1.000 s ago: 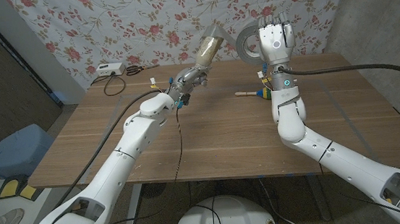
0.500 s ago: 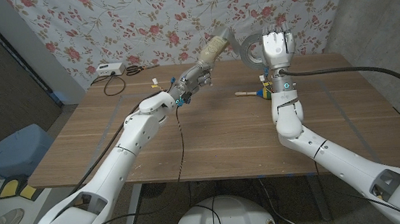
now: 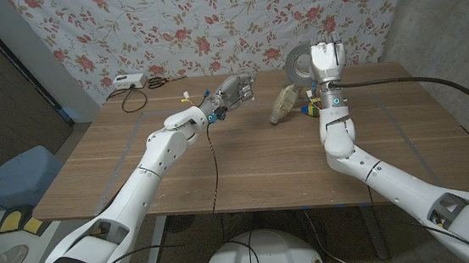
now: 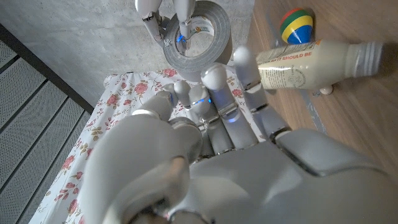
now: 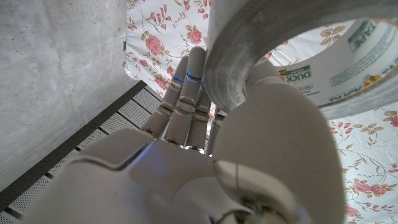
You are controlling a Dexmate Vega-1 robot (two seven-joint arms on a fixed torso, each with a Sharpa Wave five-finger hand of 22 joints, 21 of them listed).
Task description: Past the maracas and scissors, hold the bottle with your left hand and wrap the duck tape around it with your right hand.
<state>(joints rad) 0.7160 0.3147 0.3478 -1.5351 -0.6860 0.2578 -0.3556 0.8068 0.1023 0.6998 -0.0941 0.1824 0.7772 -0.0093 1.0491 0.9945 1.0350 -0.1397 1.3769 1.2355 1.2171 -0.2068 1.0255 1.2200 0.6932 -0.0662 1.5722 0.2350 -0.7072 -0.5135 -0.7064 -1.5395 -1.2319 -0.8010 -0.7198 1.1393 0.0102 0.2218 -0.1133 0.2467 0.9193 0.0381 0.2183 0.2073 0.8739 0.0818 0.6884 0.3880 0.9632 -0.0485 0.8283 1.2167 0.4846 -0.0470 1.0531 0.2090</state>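
Bottle (image 3: 282, 104) is hanging in the air, cap down, from the tape roll's strip, tipped between my two arms and touching neither, so the wrap I am working toward has nothing steady to go around yet. I am keeping the left hand (image 3: 235, 90) raised just beside it with the fingers curled nearly shut and holding nothing; in the left wrist view the bottle (image 4: 314, 61) is hanging past those fingertips, near a striped maraca head (image 4: 296, 23). I am holding the right hand (image 3: 327, 59) upright with the grey duck tape roll (image 3: 298, 63) hooked on it, thumb through the core, so the roll is staying high and ready. From the right wrist view the roll (image 5: 273, 62) is sitting between thumb and fingers, clear of the palm. Judging from this, the left hand needs to take hold of the bottle again before more tape can go on. Print on the bottle's label is reading "SHOULD BE"; the rest is too small. Inside the tape core I am reading "DUCK" and "TAPE". Scissors (image 3: 155, 82) are lying at the far edge beside a white box (image 3: 129, 82).
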